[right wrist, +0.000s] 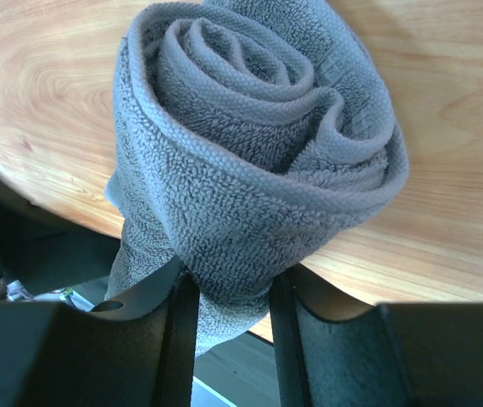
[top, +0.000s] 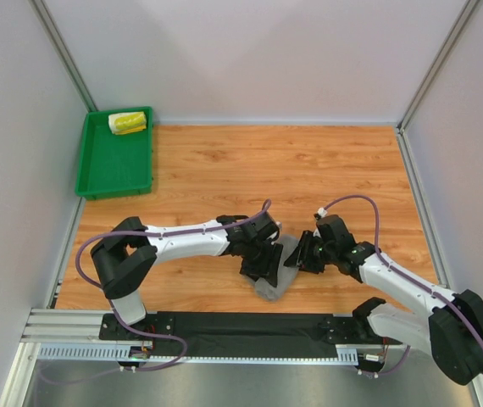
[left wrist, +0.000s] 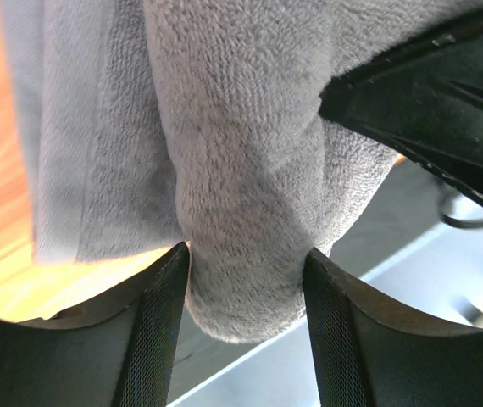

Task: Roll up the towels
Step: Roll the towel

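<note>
Though I count two towels, only overhead shows the white-yellow towel (top: 127,123); the right gripper (right wrist: 233,288) pinches the grey towel (right wrist: 258,161) at its spiral end; the left gripper (left wrist: 246,254) straddles it, hold unclear.

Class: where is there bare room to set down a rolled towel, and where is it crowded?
Free: the table between the green tray and the right wall, and the tray floor this side of the printed towel. Crowded: near edge centre, around the held grey towel.
</note>
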`<state>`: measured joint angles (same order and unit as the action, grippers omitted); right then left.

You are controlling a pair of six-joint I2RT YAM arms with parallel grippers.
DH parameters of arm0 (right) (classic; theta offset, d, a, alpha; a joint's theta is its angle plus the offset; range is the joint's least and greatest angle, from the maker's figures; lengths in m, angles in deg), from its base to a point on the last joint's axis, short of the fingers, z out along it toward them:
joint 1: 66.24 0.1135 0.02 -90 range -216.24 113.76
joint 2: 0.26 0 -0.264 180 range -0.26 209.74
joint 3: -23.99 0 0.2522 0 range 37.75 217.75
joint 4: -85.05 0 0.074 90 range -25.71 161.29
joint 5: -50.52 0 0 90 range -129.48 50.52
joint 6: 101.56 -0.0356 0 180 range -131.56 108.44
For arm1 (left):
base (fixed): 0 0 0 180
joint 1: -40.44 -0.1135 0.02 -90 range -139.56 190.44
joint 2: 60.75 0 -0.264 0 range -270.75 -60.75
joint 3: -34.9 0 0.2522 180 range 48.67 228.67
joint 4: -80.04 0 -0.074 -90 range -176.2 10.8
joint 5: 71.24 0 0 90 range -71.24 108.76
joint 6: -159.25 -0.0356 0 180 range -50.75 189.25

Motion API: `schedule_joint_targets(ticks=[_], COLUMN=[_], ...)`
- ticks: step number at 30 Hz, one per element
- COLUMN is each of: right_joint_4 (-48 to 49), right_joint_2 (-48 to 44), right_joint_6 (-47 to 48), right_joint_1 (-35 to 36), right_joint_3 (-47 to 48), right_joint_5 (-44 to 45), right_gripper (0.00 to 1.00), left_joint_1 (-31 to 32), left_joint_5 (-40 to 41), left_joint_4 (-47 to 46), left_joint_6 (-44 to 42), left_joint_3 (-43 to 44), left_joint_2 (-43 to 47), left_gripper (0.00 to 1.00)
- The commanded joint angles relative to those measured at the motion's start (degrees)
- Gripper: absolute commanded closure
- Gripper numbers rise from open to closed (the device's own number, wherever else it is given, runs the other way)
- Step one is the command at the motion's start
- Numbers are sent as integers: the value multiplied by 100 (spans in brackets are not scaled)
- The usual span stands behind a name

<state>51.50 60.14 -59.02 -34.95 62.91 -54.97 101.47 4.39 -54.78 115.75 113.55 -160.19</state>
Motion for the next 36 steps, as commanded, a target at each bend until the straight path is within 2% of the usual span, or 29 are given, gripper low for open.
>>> schedule_joint_targets(ticks=[1,6,9,13,19,36], right_joint_4=[-394,-464,-473,-473,-543,-684], right_joint_2=[147,191,261,358,376,385], right_joint_6=[123,176,193,193,246,334], right_joint_1=[88,114,149,185,211,220], right_joint_3=[85,190,234,313,401,507], right_joint_5=[318,292,274,265,257,195], right_gripper=[74,73,73,73,73,73], left_joint_1=[258,672,1006,1454,1674,1710], left_joint_5=[1767,3077,3492,3634,3406,3380], left_joint_4=[1689,2612,2782,2536,2035,1745], left_joint_6=[-221,-63,-123,-203,-238,-326], left_joint_3=[349,1148,1509,1642,1580,1440], left_joint_2=[91,74,21,-32,-391,-1447], left_gripper=[38,39,39,39,37,32])
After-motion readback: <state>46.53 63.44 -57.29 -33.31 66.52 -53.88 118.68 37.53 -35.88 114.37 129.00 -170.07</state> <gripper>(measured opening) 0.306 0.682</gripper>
